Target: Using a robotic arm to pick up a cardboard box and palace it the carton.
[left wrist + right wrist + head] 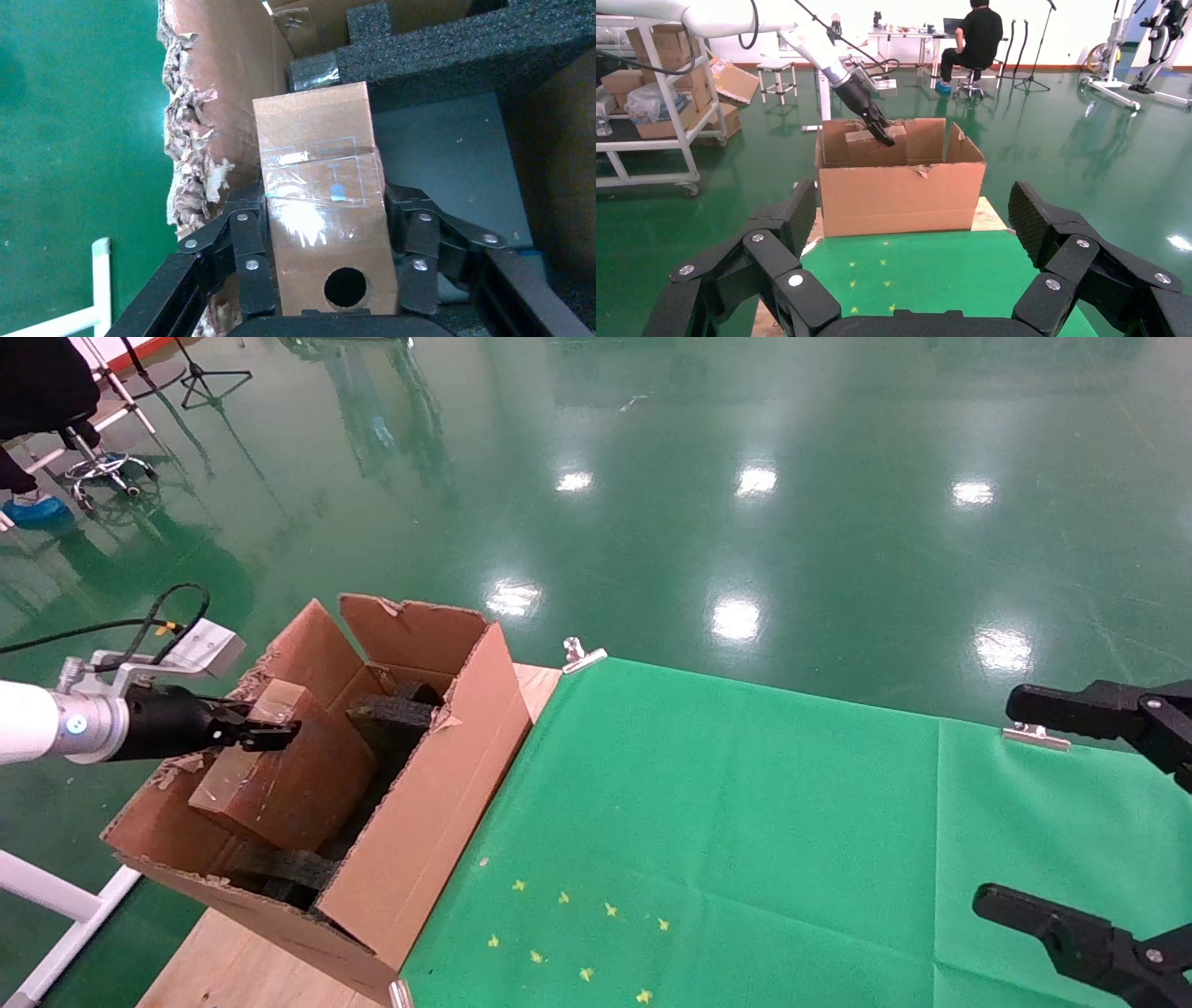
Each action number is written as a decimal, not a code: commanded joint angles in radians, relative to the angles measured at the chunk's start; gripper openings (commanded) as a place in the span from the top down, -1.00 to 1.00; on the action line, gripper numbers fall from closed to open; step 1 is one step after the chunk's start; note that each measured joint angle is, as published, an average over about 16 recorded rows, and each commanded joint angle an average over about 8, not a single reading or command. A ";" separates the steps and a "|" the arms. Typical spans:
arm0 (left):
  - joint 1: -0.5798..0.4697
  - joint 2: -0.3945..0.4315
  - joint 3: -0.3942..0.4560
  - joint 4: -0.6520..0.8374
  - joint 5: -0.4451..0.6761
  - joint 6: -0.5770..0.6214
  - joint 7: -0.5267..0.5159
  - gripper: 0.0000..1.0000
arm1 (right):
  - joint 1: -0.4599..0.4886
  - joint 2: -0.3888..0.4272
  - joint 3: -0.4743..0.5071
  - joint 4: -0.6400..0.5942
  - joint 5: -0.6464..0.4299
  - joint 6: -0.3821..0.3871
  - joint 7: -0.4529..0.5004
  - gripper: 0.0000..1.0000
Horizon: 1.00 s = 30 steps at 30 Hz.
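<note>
Right tool, nearest the right wrist camera, hangs with its black fingers spread wide and nothing between them; it sits over the green cloth covering the bench, well apart from the carton. Landmark: the carton, a large brown corrugated container with raised, torn flaps, standing at the bare wooden end of the bench, beside the cloth's edge. Black foam pieces lie inside the carton. Robotic arm, white with a silver wrist and a silver camera bracket, reaches over the carton's outer torn flap from the side away from the cloth. Left tool, on this arm, is opening around the cardboard box; in the left wrist view its fingers are at two opposite sides of the box. Cardboard box: a small brown sealed block, tilted within the carton's opening, partly below the flap tops and above the foam. Clear tape and a round hole mark the face of the box turned to the left wrist camera. Small yellow specks dot the cloth near the carton's corner.
</note>
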 commanded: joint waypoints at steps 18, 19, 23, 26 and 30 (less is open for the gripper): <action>-0.045 -0.019 -0.025 -0.109 -0.061 0.151 0.043 -1.00 | 0.000 0.000 0.000 0.000 0.000 0.000 0.000 -1.00; -0.050 -0.023 -0.032 -0.128 -0.076 0.177 0.049 -1.00 | 0.000 0.000 0.000 0.000 0.000 0.000 0.000 -1.00; -0.060 -0.039 -0.056 -0.213 -0.133 0.261 0.057 -1.00 | 0.000 0.000 0.000 0.000 0.000 0.000 0.000 -1.00; -0.063 -0.048 -0.068 -0.276 -0.159 0.295 0.053 -1.00 | 0.000 0.000 0.000 0.000 0.000 0.000 0.000 -1.00; -0.065 -0.057 -0.072 -0.350 -0.172 0.316 0.049 -1.00 | 0.000 0.000 0.000 0.000 0.000 0.000 0.000 -1.00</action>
